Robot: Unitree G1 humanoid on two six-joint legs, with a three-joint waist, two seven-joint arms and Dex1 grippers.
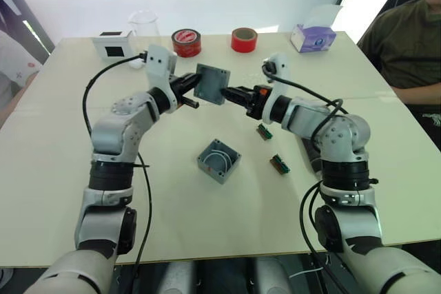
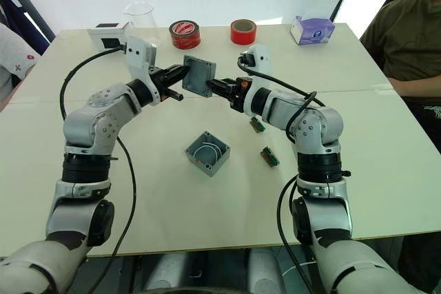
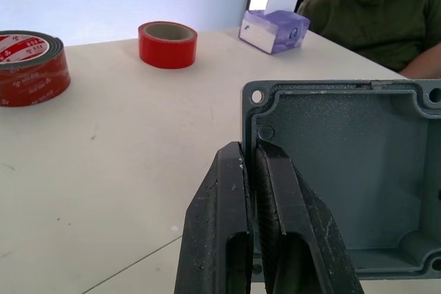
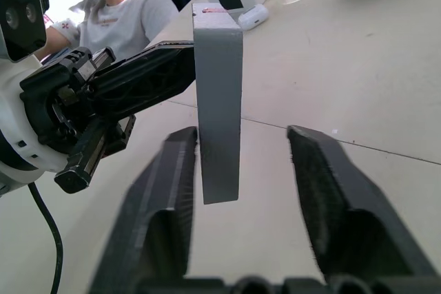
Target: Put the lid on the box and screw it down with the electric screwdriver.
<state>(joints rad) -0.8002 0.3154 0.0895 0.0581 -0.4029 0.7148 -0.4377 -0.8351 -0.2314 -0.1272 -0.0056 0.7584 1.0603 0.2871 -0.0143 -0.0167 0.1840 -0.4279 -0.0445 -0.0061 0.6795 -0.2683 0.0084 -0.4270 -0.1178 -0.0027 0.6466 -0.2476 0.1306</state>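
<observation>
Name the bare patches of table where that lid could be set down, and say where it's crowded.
Bare: the table between the left arm and its left edge, and the near strip in front of the box. Crowded: the far edge with the tape rolls, and right of the box, by two small circuit boards.

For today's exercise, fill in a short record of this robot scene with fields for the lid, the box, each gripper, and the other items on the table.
lid: flat grey plastic square lid, held upright in the air above the table
box: small grey plastic square box, open, white wiring inside, on the table
left gripper: shut on the lid's rim
right gripper: open, fingers either side of the lid
other items: two red tape rolls, purple tissue box
</observation>
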